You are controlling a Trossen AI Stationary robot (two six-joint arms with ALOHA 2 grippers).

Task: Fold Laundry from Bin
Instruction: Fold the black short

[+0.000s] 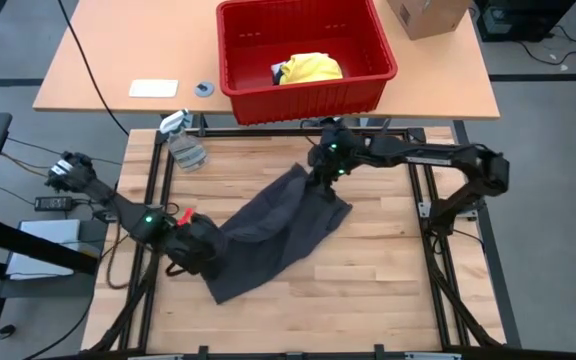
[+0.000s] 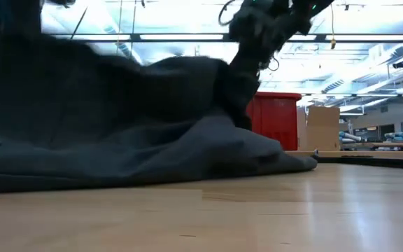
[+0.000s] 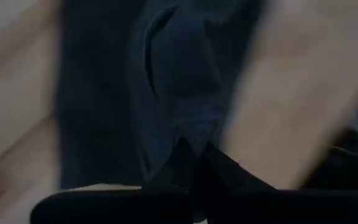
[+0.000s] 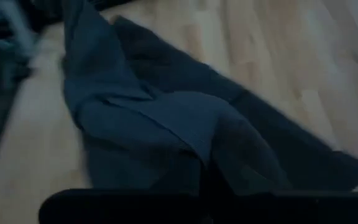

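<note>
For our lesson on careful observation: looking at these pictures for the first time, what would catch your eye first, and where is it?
First, the dark grey garment stretched across the wooden table, pinched at opposite ends by the left end effector and the right end effector, both shut on it. Next, the red bin on the table behind it, a yellow garment lying inside.

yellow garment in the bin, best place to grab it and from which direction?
Grip the raised crown of the yellow garment, coming straight down from above: it lies bunched in a mound against the near wall of the red bin, whose tall sides block any sideways approach.
</note>
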